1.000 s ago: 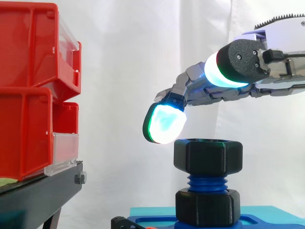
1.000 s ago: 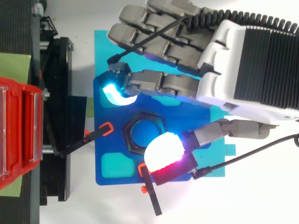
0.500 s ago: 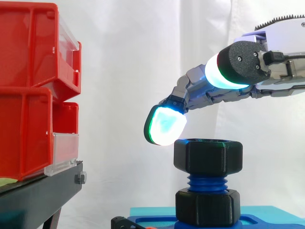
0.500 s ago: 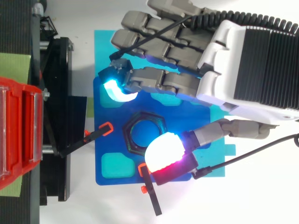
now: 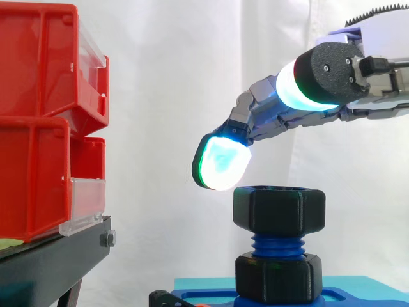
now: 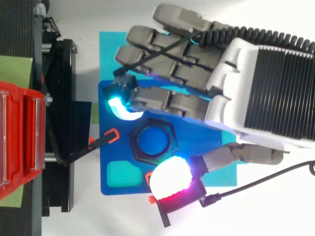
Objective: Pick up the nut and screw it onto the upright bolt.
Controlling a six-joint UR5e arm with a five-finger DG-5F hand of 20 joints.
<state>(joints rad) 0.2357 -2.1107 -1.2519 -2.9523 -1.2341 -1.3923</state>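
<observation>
The black hex nut point(image 5: 278, 208) sits on top of the upright blue bolt point(image 5: 276, 244), with blue thread showing between it and a second black hex piece point(image 5: 278, 276) at the bolt's foot. From above, the nut point(image 6: 152, 140) is a black ring over the blue base plate point(image 6: 114, 150). My hand point(image 6: 256, 88) hovers over it, open, fingers loosely bent and holding nothing. One glowing fingertip point(image 5: 220, 163) hangs just above the nut's left top edge without touching. The thumb pad point(image 6: 170, 179) stands clear of the nut on its other side.
Stacked red bins point(image 5: 38, 121) on a black stand point(image 5: 51, 262) are at the left. Thin black arms with red tips point(image 6: 106, 137) reach across the base plate near the nut. A teal sheet point(image 6: 110, 49) lies under the plate.
The hand has shifted slightly. The thumb pad has drawn away from the nut's rim, so the whole ring now shows from above. The nut has not moved.
</observation>
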